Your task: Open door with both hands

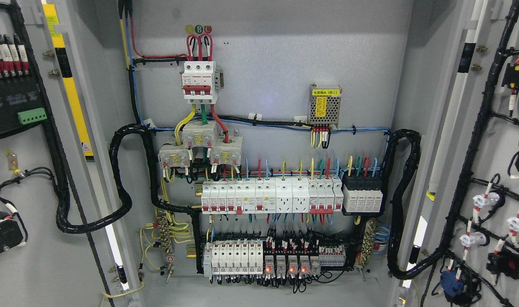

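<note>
Both cabinet doors stand swung wide: the left door (pixel 25 170) fills the picture's left edge and the right door (pixel 489 170) the right edge, each showing its inner face strung with black cable looms. Between them the open cabinet's back panel (pixel 276 59) carries a white three-pole main breaker (pixel 198 82), a mesh-cased power supply (pixel 324 103), and two rows of white circuit breakers (pixel 270 195). No robot hand appears, so whether either is released or clenched cannot be told.

Both grey cabinet doors, left door (pixel 29 264) and right door (pixel 494 149), stand swung wide open.
</note>
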